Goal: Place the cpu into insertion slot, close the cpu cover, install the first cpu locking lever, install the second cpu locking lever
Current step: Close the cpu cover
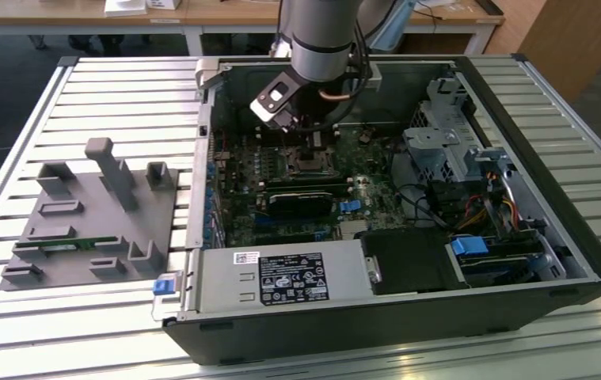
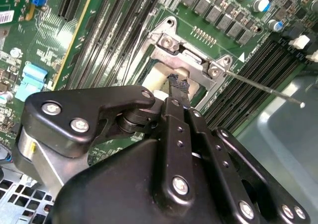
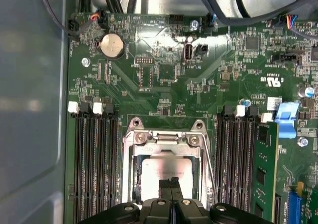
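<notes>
My hand (image 3: 171, 184) hangs with its fingers pressed together, tips just over the cpu (image 3: 166, 165). The cpu lies in the insertion slot (image 1: 306, 164) under the lowered cpu cover (image 3: 164, 137). Green motherboard (image 3: 164, 95) spreads around it, inside an open computer case (image 1: 385, 317) on the slatted metal bench (image 1: 100, 95). A wooden bench (image 1: 237, 12) stands behind.

Green motherboard (image 3: 164, 85), flecked with fine pale traces. The gripper (image 3: 171, 184) is matte black with silver screw heads. The cpu (image 3: 166, 165) is pale silver-grey, the cpu cover (image 3: 164, 137) brighter silver. Black memory slots (image 3: 94, 159) striped in rows, white end clips, a blue latch (image 3: 287, 119). The fixture (image 1: 89, 214) is plain grey.
</notes>
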Controlling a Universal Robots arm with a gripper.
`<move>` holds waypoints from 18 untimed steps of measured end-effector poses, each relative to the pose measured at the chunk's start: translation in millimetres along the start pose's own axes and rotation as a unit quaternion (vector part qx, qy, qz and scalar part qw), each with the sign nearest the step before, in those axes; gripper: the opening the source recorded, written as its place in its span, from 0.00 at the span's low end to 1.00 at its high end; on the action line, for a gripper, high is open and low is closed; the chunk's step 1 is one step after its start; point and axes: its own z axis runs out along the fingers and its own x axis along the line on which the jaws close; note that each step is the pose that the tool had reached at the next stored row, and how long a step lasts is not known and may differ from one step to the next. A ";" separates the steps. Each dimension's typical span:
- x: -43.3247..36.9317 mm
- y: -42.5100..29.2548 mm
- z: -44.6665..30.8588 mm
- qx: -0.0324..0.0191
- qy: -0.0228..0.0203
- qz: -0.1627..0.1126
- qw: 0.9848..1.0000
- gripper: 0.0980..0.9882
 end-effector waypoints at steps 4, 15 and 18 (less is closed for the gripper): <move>0.0 -4.0 1.8 0.000 0.000 0.000 1.000 0.01; 0.1 -11.9 8.4 0.000 0.000 0.000 1.000 0.01; -0.1 -12.0 9.8 0.000 0.000 0.000 1.000 0.01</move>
